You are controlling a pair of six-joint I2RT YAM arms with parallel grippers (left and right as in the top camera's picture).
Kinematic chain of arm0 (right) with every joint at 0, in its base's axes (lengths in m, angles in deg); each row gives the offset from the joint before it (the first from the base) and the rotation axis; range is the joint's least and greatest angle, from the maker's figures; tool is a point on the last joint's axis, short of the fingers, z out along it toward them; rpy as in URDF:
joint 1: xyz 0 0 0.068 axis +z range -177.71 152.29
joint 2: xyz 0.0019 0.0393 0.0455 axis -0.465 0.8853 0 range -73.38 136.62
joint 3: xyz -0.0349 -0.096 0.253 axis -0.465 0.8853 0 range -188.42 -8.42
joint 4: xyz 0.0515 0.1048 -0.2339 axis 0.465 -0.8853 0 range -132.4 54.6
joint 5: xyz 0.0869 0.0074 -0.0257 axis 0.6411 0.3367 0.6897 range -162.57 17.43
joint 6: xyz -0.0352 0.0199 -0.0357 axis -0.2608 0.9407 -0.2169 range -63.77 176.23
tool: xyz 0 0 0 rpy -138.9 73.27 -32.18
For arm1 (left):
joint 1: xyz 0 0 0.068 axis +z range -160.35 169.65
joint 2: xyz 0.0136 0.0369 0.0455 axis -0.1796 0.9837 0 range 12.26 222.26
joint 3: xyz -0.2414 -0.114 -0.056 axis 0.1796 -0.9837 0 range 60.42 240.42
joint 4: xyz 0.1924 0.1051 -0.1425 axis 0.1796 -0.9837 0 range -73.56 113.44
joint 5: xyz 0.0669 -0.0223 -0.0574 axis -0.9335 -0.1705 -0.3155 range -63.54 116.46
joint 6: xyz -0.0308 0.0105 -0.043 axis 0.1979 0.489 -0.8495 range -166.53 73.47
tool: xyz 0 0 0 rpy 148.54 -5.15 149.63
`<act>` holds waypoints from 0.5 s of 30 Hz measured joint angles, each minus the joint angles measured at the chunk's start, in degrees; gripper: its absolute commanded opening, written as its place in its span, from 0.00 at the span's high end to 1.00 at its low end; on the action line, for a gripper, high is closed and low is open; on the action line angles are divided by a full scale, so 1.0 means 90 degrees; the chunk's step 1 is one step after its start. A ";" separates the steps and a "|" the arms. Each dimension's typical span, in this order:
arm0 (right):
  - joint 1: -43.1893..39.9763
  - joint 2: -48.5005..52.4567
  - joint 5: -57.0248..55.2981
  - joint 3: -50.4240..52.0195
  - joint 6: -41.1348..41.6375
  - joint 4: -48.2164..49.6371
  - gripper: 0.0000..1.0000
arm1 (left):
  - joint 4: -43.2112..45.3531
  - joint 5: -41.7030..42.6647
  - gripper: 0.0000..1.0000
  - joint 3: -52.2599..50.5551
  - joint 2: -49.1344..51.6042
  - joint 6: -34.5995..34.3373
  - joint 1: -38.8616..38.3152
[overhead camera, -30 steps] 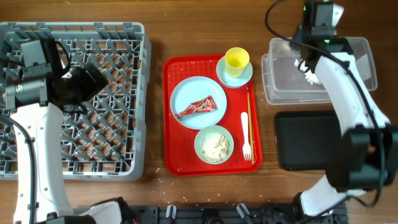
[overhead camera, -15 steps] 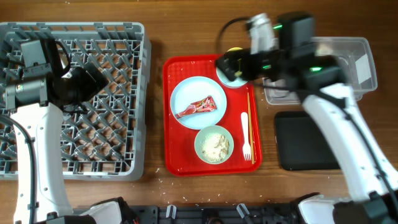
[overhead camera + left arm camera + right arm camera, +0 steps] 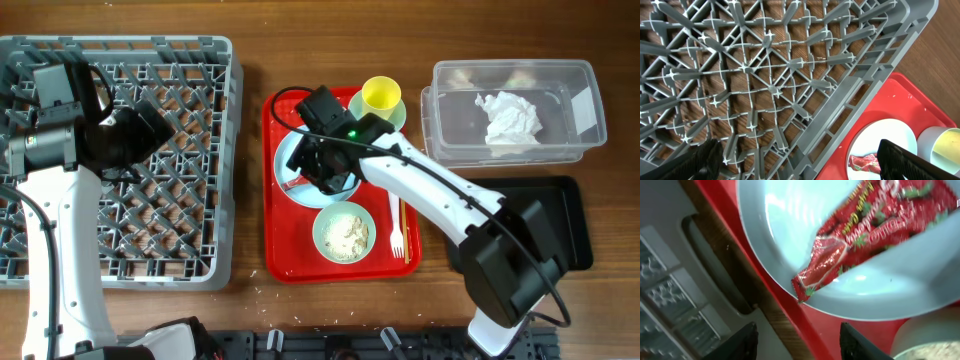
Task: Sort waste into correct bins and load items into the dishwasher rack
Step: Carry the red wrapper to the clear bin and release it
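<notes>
Crumpled white paper napkin (image 3: 512, 117) is binned in the clear rectangular plastic tub (image 3: 450, 72). The small red foil wrapper (image 3: 865, 235) waits on the pale mint-blue round plate (image 3: 785, 220) beneath the spread right gripper (image 3: 801, 339). The left gripper (image 3: 800, 156) hangs spread above the unloaded grey lattice rack (image 3: 765, 75).

You've got the dishwasher rack (image 3: 120, 160) at the left of the surface (image 3: 250, 30), and the serving tray (image 3: 272, 240) just beside it on the right. On that tray the plate (image 3: 790, 220) sits far-left with the wrapper (image 3: 865, 235) lying on it. The bowl (image 3: 320, 228) is in front of the plate, food scraps (image 3: 346, 234) inside. The cup (image 3: 381, 95) stands on the saucer (image 3: 398, 120) at the far-right corner. The fork (image 3: 396, 240) and chopsticks (image 3: 405, 235) lie side by side along the right edge.

The tub (image 3: 455, 150) is far-right, with the napkin (image 3: 512, 117) in it. The shallow tray (image 3: 565, 225) is in front of the tub. Right claw (image 3: 325, 170) is over the plate, left claw (image 3: 800, 160) over the rack.
</notes>
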 measured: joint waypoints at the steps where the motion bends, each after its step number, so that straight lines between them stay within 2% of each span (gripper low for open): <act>1: 0.0051 0.0034 -0.0066 0.0000 0.0240 0.0002 0.44 | 0.0002 0.0002 0.00 0.0000 0.0000 0.0000 0.0000; 7: 0.0379 0.0454 -0.0738 0.0000 0.1251 0.0070 0.50 | 0.0002 0.0002 0.00 0.0000 0.0000 0.0000 0.0000; 13: 0.0406 0.0857 -0.1166 0.0000 0.1552 0.0517 0.50 | 0.0002 0.0000 0.00 0.0000 0.0000 0.0000 0.0000; 15: 0.0406 0.0945 -0.1256 0.0000 0.1557 0.0559 0.54 | 0.0002 0.0000 0.00 0.0000 0.0000 0.0000 0.0000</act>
